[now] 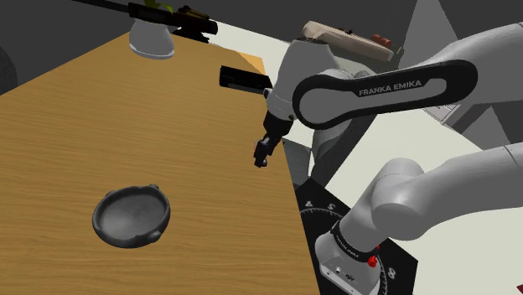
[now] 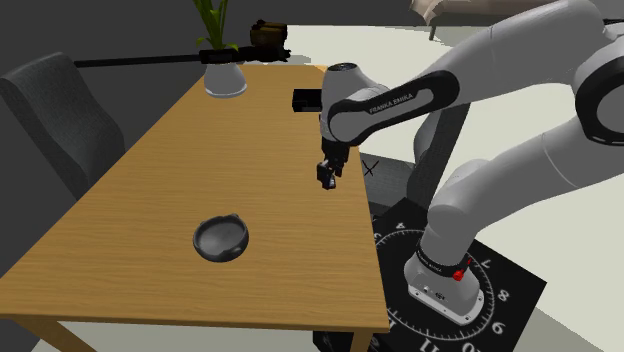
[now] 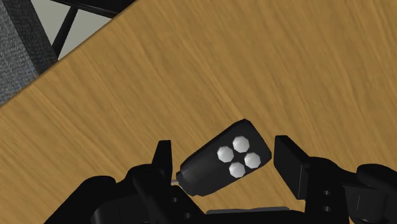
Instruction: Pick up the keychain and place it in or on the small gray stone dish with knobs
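Black claw (image 1: 261,156) is open around the keychain (image 3: 222,162) over the wooden table (image 1: 126,126) near its edge, well apart from the grey dish (image 1: 109,228), with a black box (image 1: 243,78) and white pot (image 1: 152,42) beyond.

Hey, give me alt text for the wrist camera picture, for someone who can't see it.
A black keychain fob with four pale round buttons lies between the black gripper's open fingers on a wooden table. Past the table's edge, a grey textured surface and black bars show.
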Robot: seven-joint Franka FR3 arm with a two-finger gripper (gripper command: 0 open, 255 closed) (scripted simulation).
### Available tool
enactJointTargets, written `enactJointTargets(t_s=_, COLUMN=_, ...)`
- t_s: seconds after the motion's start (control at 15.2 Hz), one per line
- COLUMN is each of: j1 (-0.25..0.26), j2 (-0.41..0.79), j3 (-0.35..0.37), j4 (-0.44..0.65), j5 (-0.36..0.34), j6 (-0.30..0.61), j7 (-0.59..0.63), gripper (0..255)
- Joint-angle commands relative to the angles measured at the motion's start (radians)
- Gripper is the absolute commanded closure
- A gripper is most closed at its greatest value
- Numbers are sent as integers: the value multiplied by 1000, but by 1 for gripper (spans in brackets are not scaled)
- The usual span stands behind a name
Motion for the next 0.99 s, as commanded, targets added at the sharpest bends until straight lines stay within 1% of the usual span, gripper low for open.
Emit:
enactJointTargets(t_s=0.0, j1=1, j2=-16, j3=-2, j4=17, j5=-1, j6=-34, j7=2, gripper=255)
enactJointTargets(t_s=0.79, j1=-3, j2=-79, j3=-17, j4=141, j5=-13, j6=-221, j7=4, gripper=255)
enactJointTargets(t_s=0.86, j1=-3, j2=-80, j3=-17, j4=144, j5=-14, j6=-225, j7=4, gripper=255)
enactJointTargets(t_s=0.92, j1=8, j2=-66, j3=4, j4=157, j5=-2, j6=-222, j7=29, gripper=255)
